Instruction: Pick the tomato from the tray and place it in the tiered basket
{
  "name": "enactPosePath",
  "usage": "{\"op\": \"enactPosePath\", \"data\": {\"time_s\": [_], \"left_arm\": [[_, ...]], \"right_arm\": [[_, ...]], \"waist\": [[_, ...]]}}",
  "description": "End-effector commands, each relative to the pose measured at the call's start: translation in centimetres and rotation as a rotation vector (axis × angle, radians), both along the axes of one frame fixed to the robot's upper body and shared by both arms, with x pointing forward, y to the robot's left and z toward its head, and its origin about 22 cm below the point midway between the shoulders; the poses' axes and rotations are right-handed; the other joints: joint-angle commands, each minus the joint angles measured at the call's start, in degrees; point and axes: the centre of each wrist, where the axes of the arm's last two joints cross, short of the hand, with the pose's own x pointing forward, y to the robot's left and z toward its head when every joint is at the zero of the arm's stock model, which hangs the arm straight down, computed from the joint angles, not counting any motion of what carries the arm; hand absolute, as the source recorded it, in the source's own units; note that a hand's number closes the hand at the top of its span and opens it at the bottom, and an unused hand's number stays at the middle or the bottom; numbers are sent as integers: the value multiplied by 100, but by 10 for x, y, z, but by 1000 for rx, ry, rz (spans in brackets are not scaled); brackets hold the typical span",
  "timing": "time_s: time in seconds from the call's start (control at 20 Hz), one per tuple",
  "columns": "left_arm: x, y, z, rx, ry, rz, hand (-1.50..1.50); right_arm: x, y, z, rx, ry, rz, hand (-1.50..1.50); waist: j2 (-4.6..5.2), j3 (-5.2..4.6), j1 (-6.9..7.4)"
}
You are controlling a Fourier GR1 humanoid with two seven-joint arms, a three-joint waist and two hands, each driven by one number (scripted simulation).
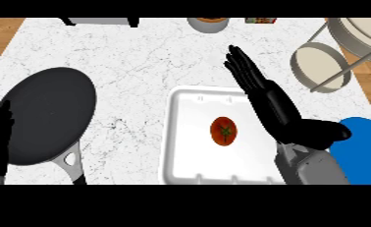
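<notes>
At nine o'clock my left hand [6,137] shows only as a dark sliver at the edge, over the black frying pan [49,115]; I can't tell its fingers. Moving to centre, the tomato [224,130] sits stem-up in the white tray [190,123], untouched. Just at its three o'clock my right hand [264,96] hangs over the tray's right rim, fingers straight and holding nothing, aimed toward twelve, presumably lining up to come down on it. Up at two o'clock the tiered basket [319,66] waits.
</notes>
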Motion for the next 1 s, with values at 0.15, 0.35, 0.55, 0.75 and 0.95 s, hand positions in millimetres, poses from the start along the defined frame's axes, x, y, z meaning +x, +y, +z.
{"op": "enactPosePath", "data": {"time_s": [0.15,0.35,0.55,0.75,0.95], "left_arm": [[8,-22,-5,-152,-1,-180,0],[9,-44,-10,-268,15,-255,0],[-2,-38,-19,-292,26,-288,0],[-2,-37,-18,-294,50,-294,0],[0,-35,-20,-297,39,-297,0]], "right_arm": [[-9,-12,-80,383,198,94,150],[-26,-7,-96,775,80,70,150],[-59,-60,-162,352,47,-195,-150],[-52,-103,-152,-224,54,-264,-150],[-46,-126,-145,-473,52,-272,-150]], "waist": [[100,304,152],[65,354,-13],[-32,268,19],[-58,230,65],[-57,252,65]]}}
